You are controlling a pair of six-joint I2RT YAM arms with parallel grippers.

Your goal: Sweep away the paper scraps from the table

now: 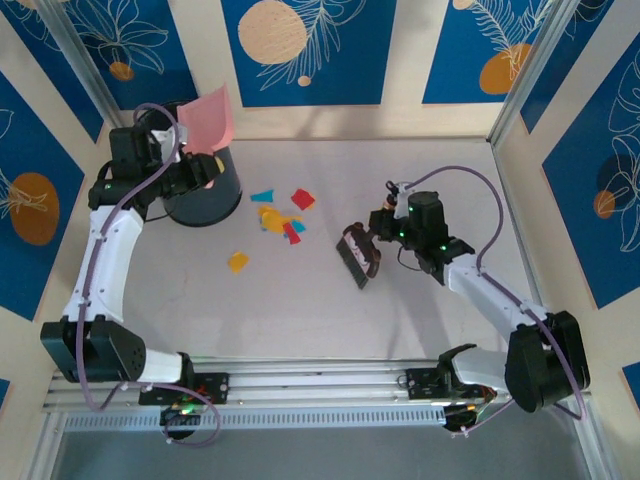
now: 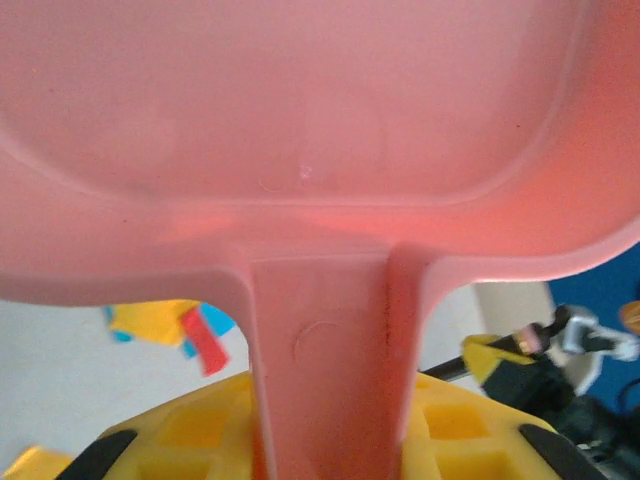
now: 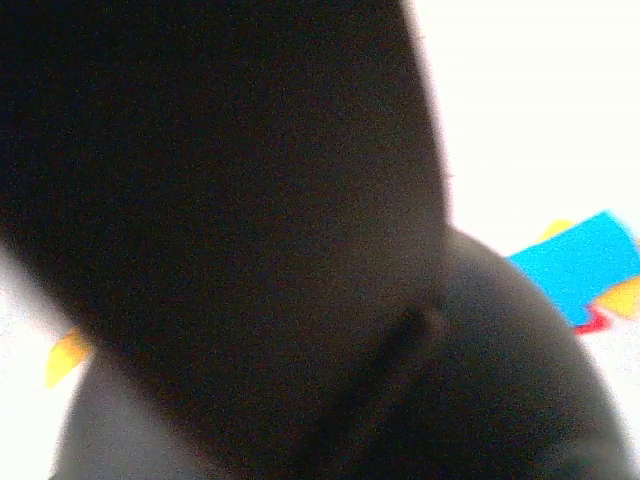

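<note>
Red, yellow, orange and cyan paper scraps [image 1: 281, 214] lie in a loose cluster mid-table, and one orange scrap [image 1: 238, 261] sits apart nearer the front. My left gripper [image 1: 204, 168] is shut on the handle [image 2: 325, 360] of a pink dustpan [image 1: 209, 119], which is tipped up above a black bin [image 1: 206, 197]. In the left wrist view yellow fingers [image 2: 190, 430] flank the handle and the dustpan [image 2: 300, 120] spreads across the top. My right gripper [image 1: 382, 230] is shut on a dark brush [image 1: 357, 256] to the right of the scraps. The brush [image 3: 230, 200] blocks most of the right wrist view.
The pale table [image 1: 330, 310] has an aluminium rail [image 1: 320, 385] at its near edge and patterned walls on three sides. A cyan scrap [image 3: 585, 265] and an orange scrap [image 3: 65, 355] peek past the brush. The right arm [image 2: 545, 370] shows beyond the dustpan handle.
</note>
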